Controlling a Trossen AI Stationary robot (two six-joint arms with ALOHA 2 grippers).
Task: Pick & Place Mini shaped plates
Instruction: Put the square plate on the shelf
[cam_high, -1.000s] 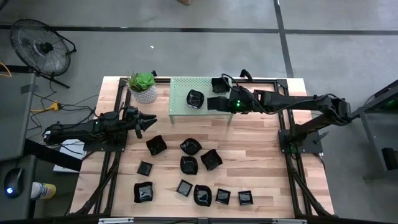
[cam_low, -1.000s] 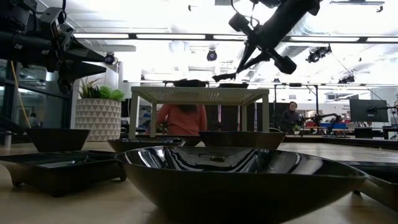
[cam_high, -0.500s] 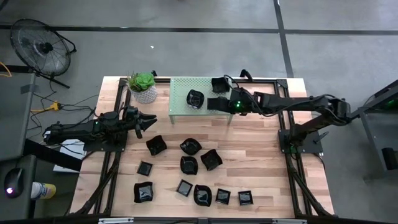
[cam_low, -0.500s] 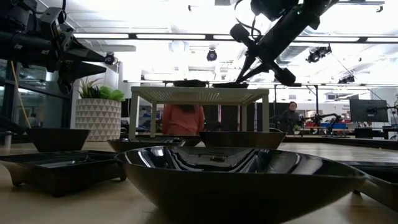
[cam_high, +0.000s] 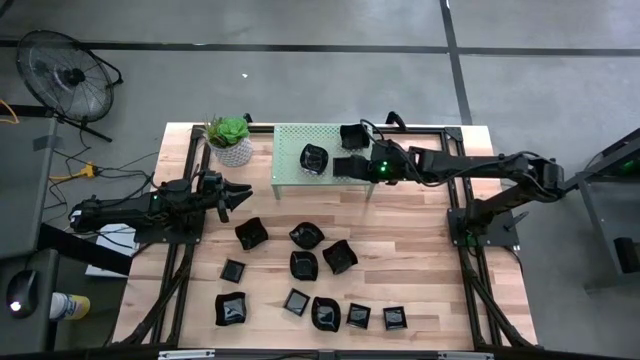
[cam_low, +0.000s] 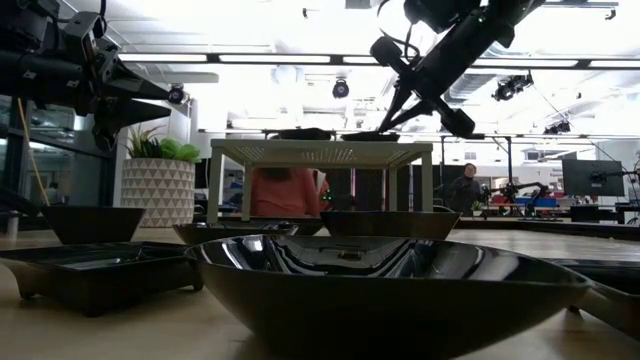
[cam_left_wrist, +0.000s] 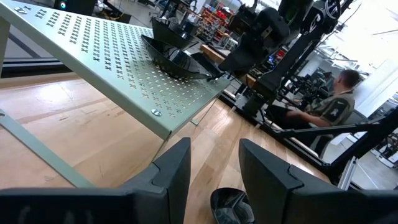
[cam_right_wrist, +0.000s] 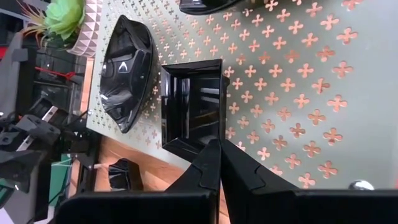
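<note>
Several glossy black mini plates (cam_high: 306, 235) lie on the wooden table. Three more sit on a pale green perforated rack (cam_high: 290, 140): a rounded one (cam_right_wrist: 127, 71), one at the far side (cam_high: 352, 133), and a square one (cam_right_wrist: 193, 102). My right gripper (cam_right_wrist: 219, 149) reaches over the rack from the table's right and is shut on the square plate. My left gripper (cam_left_wrist: 214, 171) hovers open above the table's left side, near the potted plant (cam_high: 231, 138), and touches nothing. My right gripper pinches the square plate by its rim (cam_right_wrist: 202, 144), at the side nearest the fingers, between its two shut fingers. It comes slanting down from the table's right. The plate lies flat with its base on the rack top (cam_low: 370, 136).
The rack stands on four legs at the table's far middle, with the white-potted plant (cam_low: 160, 180) to its left. A fan (cam_high: 65, 75) stands on the floor beyond the table's left. People (cam_low: 285, 192) show in the room behind.
My right gripper has come down toward the rack with the square plate. The plate hung tilted above the rack a second ago and now rests level on it. The gripper stays shut on it.
</note>
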